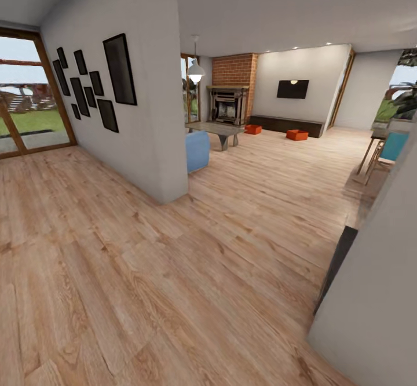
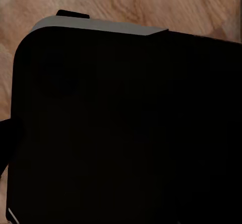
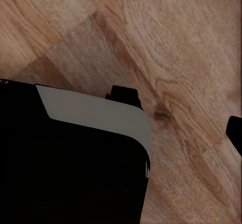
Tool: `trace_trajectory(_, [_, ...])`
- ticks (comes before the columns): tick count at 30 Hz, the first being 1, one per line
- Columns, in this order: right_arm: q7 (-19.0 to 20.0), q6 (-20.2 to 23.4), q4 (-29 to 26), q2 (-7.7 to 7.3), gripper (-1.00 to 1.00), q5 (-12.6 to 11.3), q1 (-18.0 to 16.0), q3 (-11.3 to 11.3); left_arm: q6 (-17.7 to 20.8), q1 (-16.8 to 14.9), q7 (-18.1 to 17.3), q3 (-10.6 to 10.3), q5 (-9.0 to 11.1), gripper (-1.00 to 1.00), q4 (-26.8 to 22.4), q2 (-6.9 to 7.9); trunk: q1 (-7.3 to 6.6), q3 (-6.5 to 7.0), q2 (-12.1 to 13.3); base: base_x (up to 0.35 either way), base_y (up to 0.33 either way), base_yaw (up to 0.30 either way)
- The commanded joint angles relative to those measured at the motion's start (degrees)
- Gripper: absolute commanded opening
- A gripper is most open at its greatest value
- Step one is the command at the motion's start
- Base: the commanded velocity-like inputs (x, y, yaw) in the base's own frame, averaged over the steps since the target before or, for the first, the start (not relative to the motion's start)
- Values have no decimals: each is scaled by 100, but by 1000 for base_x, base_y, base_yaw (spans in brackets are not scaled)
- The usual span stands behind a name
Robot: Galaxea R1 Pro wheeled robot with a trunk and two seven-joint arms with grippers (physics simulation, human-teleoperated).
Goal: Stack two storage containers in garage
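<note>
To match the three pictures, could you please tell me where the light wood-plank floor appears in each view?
Head view: the wood floor covers the lower picture and runs back to the two orange bins by the bench.
Left wrist view: a strip of planks above a dark body.
Right wrist view: planks over most of the picture.
Shared landmark: the wood grain itself.

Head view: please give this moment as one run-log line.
phase: approach | two orange-red shallow bins: on light wood-plank floor before low dark bench | held: nothing seen
</note>
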Motion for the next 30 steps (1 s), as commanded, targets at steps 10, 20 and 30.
trace_trajectory(10, [-5,-30,17,5,100,-38,-6,50,-7,-3,-10,7,53,100,1,-1,3,-5,-2,337,0,0])
trace_trajectory(20, [-6,-30,17,5,100,-6,-6,57,-7,-3,-10,7,59,100,1,1,3,-5,-2,337,0,0])
trace_trajectory(30, [-7,-30,18,5,100,-7,-6,50,-7,-2,-10,7,59,100,1,1,3,-5,-2,338,0,0])
